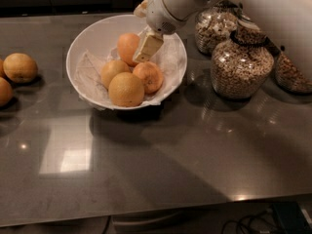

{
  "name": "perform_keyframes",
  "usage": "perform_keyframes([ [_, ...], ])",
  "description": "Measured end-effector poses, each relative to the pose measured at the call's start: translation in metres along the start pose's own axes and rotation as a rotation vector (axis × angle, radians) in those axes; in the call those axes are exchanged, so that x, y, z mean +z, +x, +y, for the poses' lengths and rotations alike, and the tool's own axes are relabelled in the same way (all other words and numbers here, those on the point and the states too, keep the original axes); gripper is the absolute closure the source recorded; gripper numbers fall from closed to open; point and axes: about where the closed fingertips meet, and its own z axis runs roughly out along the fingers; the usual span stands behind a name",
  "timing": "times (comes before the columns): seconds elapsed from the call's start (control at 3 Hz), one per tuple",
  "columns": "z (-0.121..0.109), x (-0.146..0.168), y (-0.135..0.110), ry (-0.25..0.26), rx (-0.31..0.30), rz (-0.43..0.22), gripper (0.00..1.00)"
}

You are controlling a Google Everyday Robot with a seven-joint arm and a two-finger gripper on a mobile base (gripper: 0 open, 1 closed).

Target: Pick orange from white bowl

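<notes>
gripper (pixel 146 50) in bowl (pixel 95 35), beside orange (pixel 126 46) | grip state: cannot tell | risk: orange rolls aside; paper (pixel 89 76) snags

Hidden from my view
My gripper (pixel 144 52), over the bowl (pixel 95 35), covers the orange's (pixel 126 45) right side; left of the bowl, the edge cuts off two fruits (pixel 4 91).

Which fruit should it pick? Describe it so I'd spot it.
Find the white bowl on the grey counter. The orange lies at its back, beside the gripper. It is deep orange and egg-shaped; the fruits in front are rounder.
</notes>
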Motion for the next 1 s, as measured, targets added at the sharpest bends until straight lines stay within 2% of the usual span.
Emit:
perform_keyframes([
  [0.33,-0.001,0.009,0.002,-0.016,0.006,-0.004,0.37],
  [1.0,-0.001,0.021,0.005,-0.044,0.02,-0.008,0.37],
])
